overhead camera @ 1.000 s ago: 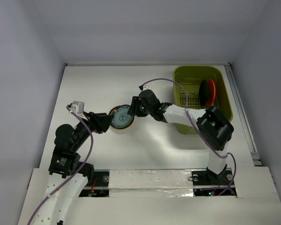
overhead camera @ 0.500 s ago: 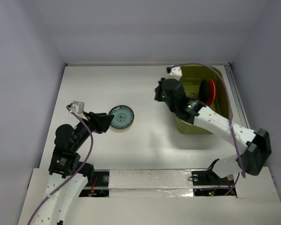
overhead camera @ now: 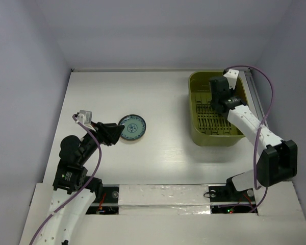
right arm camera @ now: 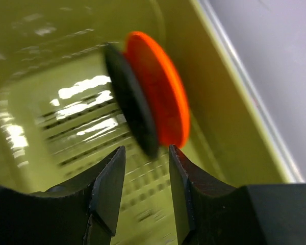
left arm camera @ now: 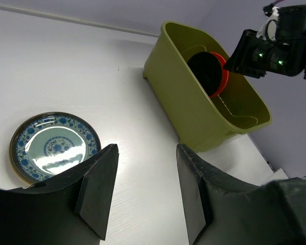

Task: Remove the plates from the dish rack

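The olive-green dish rack stands at the right of the table. In it the black plate and the orange-red plate stand on edge, side by side; both also show in the left wrist view, black and orange-red. My right gripper is open and empty, inside the rack just short of the black plate's lower edge; from above it hides both plates. The light blue patterned plate lies flat on the table. My left gripper is open and empty beside it. The tan plate lies under the light blue plate, its edge just showing.
The rack's right wall runs close beside the orange-red plate. Its slotted bottom is bare left of the plates. White walls close in the table on three sides. My right arm's cable loops over the rack's far right corner.
My right arm has left the light blue plate on the table and swung right and back, over the rack and down to the standing plates. The left arm has not moved.
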{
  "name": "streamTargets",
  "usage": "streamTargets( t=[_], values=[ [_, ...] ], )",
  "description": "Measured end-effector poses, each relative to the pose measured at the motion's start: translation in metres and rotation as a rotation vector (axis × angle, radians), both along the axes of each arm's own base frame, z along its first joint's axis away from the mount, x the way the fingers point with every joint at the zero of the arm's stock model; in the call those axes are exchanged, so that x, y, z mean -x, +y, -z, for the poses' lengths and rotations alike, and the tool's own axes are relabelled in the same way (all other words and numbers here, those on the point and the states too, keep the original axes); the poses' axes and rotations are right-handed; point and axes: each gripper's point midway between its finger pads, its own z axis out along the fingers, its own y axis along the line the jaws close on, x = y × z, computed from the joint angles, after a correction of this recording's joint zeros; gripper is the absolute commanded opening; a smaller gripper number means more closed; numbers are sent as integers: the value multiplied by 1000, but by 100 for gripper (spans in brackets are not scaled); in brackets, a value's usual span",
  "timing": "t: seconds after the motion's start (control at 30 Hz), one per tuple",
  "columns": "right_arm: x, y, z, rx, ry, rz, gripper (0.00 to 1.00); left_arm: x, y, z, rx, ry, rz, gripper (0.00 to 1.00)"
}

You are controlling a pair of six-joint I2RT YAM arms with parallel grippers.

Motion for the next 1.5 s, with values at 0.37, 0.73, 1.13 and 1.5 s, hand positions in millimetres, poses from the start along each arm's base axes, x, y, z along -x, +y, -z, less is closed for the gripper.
streamTargets(
  t=[0.37, 0.73, 1.13, 1.5],
  values=[
    [-31, -30, 26, 68, 137, 31, 41, 2, -3, 0, 0, 0, 16, 46],
    [-44, -28, 38, 92, 183, 7, 27, 2, -3, 0, 0, 1, 16, 46],
    [-43, -37, 31, 135, 212, 18, 6, 2, -3, 0, 0, 1, 16, 46],
    [-35, -35, -25, 120, 120, -11, 0, 2, -3, 0, 0, 0, 16, 46]
  ],
)
